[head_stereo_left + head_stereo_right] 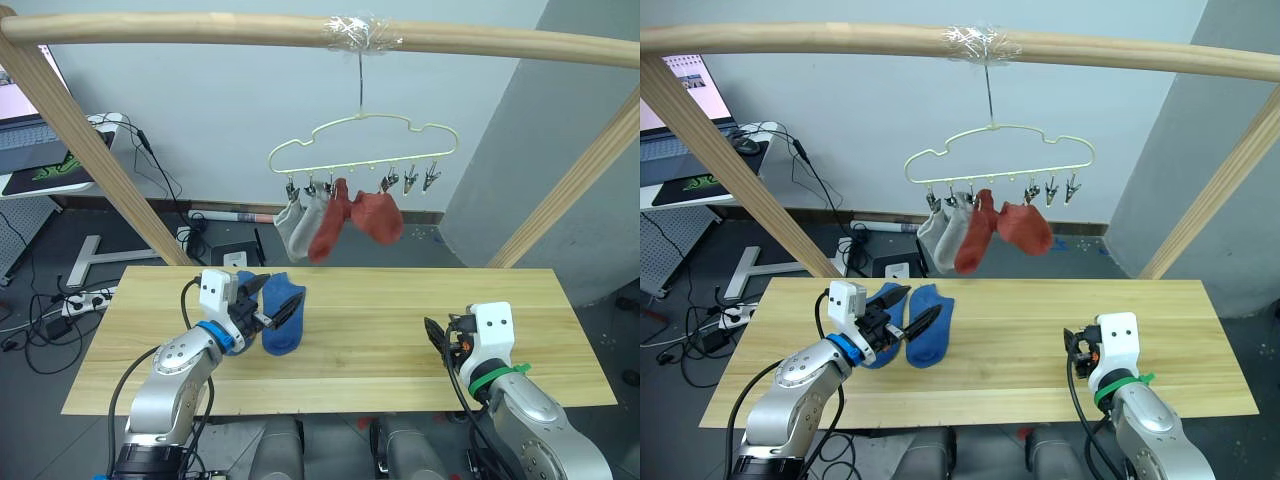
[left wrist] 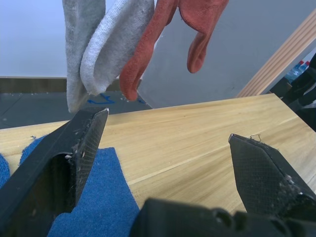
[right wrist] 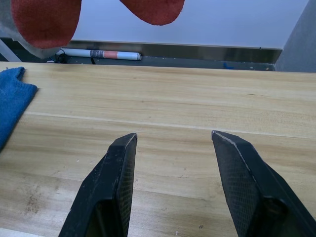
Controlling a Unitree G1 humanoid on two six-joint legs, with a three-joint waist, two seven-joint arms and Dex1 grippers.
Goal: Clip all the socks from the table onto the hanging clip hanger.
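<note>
The pale-yellow clip hanger (image 1: 362, 148) hangs from the wooden pole. Two grey socks (image 1: 300, 220) and two rust-red socks (image 1: 358, 218) are clipped to it, with bare clips to their right. Two blue socks (image 1: 932, 322) lie side by side on the left part of the table (image 1: 400, 300). My left gripper (image 1: 272, 300) is open just above them, one finger over the blue fabric (image 2: 98, 197). My right gripper (image 1: 435, 335) is open low over bare wood at the right, nothing between its fingers (image 3: 113, 182).
Slanted wooden poles (image 1: 80, 150) frame the table on both sides, under a horizontal pole (image 1: 200, 28) that carries the hanger. A desk with a laptop (image 1: 30, 140) and floor cables (image 1: 60, 300) lie beyond the table's left end.
</note>
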